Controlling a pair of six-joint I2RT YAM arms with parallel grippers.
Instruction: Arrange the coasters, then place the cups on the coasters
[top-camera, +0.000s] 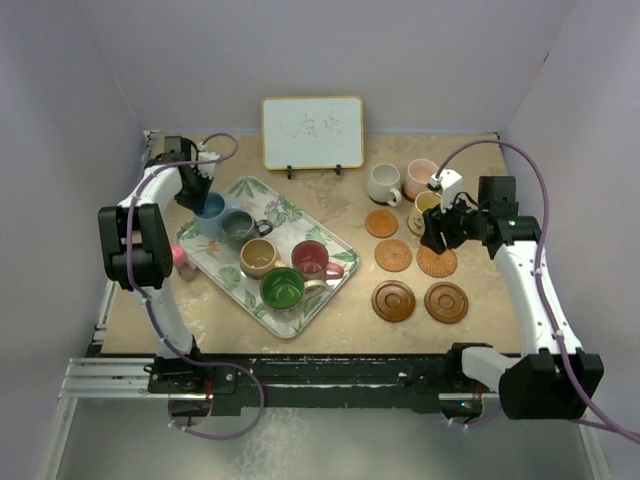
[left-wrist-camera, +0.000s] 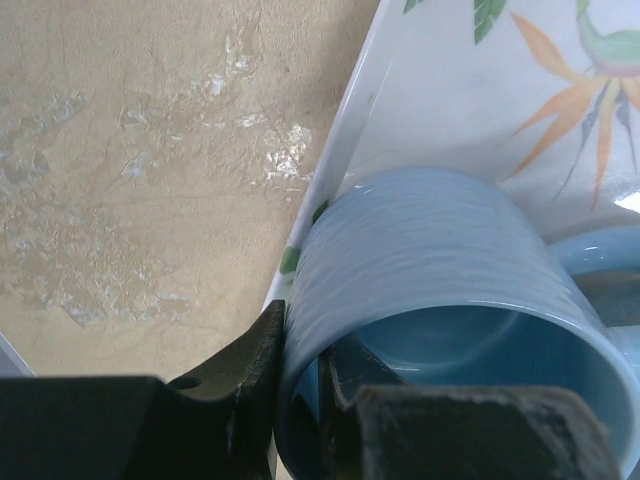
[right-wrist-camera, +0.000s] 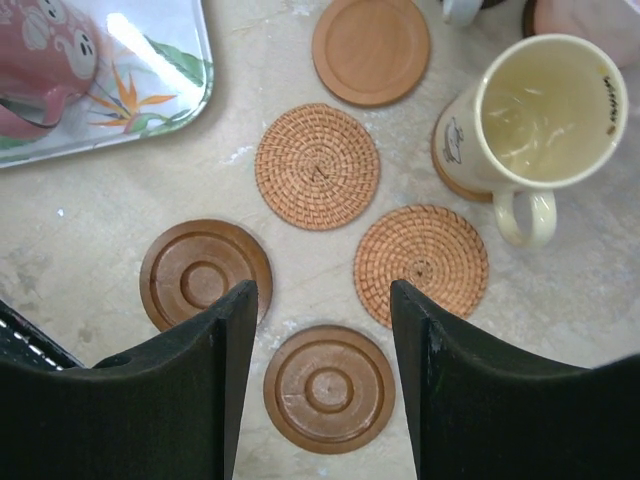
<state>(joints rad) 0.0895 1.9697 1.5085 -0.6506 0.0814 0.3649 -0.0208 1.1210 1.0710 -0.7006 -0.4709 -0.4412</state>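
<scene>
My left gripper is shut on the wall of the light blue cup, one finger inside the rim and one outside. The cup is at the far-left edge of the leaf-patterned tray. Dark grey-blue, tan, red and green cups also stand on the tray. My right gripper hangs open above the coasters: two woven, two dark wooden, one orange. The yellow cup stands on a coaster.
An off-white cup and a pink cup stand at the back right. A small whiteboard stands against the back wall. A small pink object lies left of the tray. Walls close in both sides.
</scene>
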